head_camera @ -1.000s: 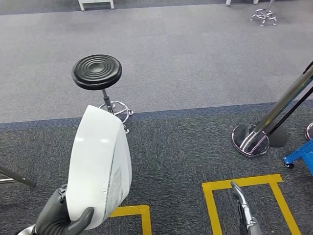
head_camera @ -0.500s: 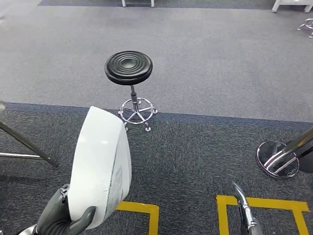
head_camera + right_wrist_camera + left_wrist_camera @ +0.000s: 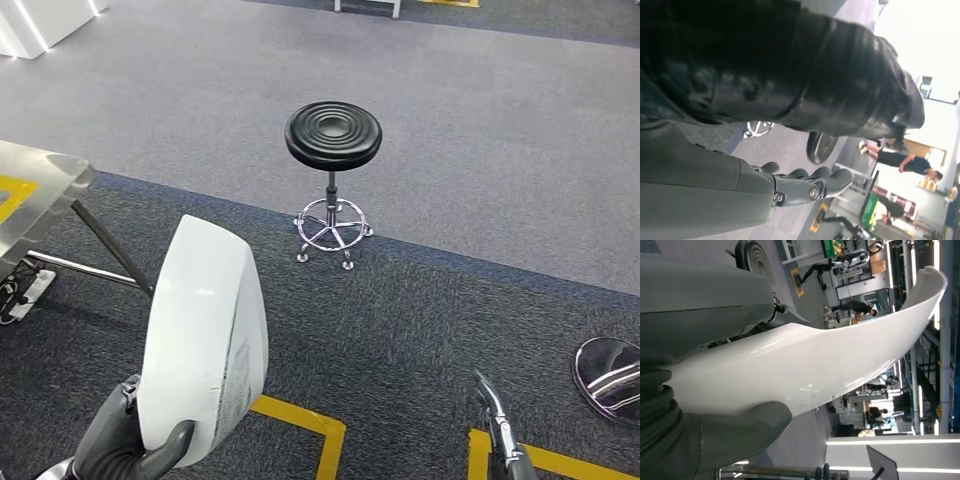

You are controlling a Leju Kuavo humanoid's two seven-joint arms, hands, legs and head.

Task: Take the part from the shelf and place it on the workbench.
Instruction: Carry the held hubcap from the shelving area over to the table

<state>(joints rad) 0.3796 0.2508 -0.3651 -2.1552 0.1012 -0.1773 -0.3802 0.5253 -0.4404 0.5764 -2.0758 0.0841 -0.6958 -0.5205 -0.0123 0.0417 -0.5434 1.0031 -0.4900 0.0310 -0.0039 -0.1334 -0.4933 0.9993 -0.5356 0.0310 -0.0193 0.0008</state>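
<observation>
Part: a large white curved shell [image 3: 202,335], glossy, with grey scuff marks on its edge face; it stands upright at the lower left of the head view, above the dark carpet [image 3: 423,320], touching no surface but the hand.
Part relative to hand: its lower end sits in the left hand [image 3: 121,445] and the rest rises well above the hand; in the left wrist view the part [image 3: 821,360] sweeps away from the hand in a long arc.
Left hand: closed around the base of the part, the thick grey thumb [image 3: 742,427] pressed on one face and the darker fingers [image 3: 787,315] on the other.
Right hand: it [image 3: 502,435] shows at the lower right of the head view, well above the floor; in the right wrist view its fingers [image 3: 817,185] lie stretched out side by side with nothing between them.
Worktop: a steel corner [image 3: 38,185] with a yellow mark at the left edge, well apart from the part.
Floor: a black round stool [image 3: 333,135] on a chrome base stands ahead; yellow tape lines [image 3: 317,430] run near the feet; a chrome disc base [image 3: 607,375] lies at the right.
</observation>
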